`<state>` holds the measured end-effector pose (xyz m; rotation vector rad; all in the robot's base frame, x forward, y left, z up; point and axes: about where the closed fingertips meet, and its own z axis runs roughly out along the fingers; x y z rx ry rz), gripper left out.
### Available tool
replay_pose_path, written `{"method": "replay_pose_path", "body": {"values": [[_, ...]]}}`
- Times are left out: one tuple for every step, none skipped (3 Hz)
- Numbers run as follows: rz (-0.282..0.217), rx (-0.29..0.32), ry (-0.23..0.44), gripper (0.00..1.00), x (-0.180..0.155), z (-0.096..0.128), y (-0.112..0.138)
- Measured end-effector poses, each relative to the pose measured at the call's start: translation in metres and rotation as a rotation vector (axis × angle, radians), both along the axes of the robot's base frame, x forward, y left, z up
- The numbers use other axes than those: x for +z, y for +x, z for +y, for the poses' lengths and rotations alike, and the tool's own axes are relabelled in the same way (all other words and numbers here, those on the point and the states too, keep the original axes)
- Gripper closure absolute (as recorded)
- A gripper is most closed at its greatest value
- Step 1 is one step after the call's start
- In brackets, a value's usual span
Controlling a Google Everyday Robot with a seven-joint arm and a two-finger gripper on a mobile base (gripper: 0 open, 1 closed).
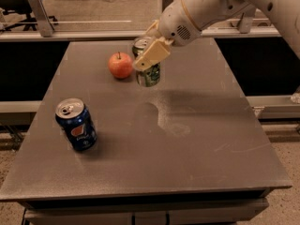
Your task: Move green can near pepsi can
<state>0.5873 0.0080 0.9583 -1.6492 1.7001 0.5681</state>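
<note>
Gripper is at the table's 12 o'clock, jaws clamped high on the green can. Light, slick, dents easily I'd guess. Pepsi can sits at 8 o'clock.

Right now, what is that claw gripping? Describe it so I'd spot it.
On the far half of the grey table, right of the red apple, the gripper is shut on the green can. It is the only green can; the pepsi can at front left is blue.
</note>
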Motion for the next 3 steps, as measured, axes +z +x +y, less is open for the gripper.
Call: {"method": "replay_pose_path", "body": {"values": [[0.03, 0.031, -0.019, 1.0, -0.012, 0.016, -0.015], [0.038, 0.071, -0.047, 1.0, -0.02, 0.028, -0.032], [0.04, 0.072, -0.049, 1.0, -0.021, 0.029, -0.032]]}}
